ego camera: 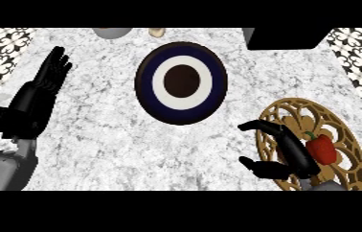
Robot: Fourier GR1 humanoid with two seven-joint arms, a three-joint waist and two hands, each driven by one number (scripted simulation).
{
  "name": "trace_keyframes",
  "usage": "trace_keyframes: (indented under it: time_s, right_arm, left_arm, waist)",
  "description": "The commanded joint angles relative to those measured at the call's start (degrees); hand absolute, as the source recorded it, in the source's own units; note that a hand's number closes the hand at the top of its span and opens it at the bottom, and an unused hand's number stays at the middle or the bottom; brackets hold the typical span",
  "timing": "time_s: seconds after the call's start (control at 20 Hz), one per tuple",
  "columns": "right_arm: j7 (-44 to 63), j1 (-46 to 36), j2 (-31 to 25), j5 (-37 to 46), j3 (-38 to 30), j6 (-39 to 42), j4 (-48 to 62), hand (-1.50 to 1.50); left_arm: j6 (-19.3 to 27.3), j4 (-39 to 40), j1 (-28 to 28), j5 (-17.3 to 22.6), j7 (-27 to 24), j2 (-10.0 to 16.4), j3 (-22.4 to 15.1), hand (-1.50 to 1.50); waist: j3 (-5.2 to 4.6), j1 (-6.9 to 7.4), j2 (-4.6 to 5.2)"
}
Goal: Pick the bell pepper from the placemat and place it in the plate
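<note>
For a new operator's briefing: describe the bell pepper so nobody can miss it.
Go to the marble counter's near right corner, where a round golden openwork placemat lies. The bell pepper sits on its right part, beside the right hand: the only red thing there, with a green stem.

Red bell pepper (322,148) lies on tan placemat (302,101), apart from navy plate (144,82).

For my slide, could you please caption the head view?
Right hand open beside bell pepper on placemat; plate waiting, left hand resting.

Marbled counter (92,130), ringed plate (145,82) mid-counter, openwork placemat (283,109) at right
</note>
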Motion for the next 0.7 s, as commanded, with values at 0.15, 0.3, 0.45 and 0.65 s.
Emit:
trace_keyframes:
  time_s: [0.15,0.3,0.45,0.65]
  right_arm:
    - [-19.58,10.42,1.12,-5.94,-7.76,-1.43,-0.25,-1.50]
    - [-16.85,10.51,-7.02,-6.52,-12.96,2.14,-7.14,-1.50]
    - [-2.75,9.30,-11.94,-2.90,-14.20,0.10,-15.51,-1.50]
    - [9.98,10.43,-22.06,4.40,-14.07,1.89,-17.96,-1.50]
  left_arm:
    - [-3.02,-0.63,0.45,0.31,-0.63,-0.28,1.90,0.00]
    - [-1.15,-4.32,-3.71,-1.29,6.28,-0.37,0.92,0.00]
    - [-1.07,-4.05,-2.97,-1.59,5.19,-0.79,1.79,0.00]
    - [-1.78,-1.34,-3.73,-1.57,3.47,-0.74,2.34,0.00]
  waist:
    - [-0.01,0.75,0.33]
    - [-0.03,0.50,0.21]
    - [-0.12,0.60,0.10]
    - [-0.32,-0.17,0.14]
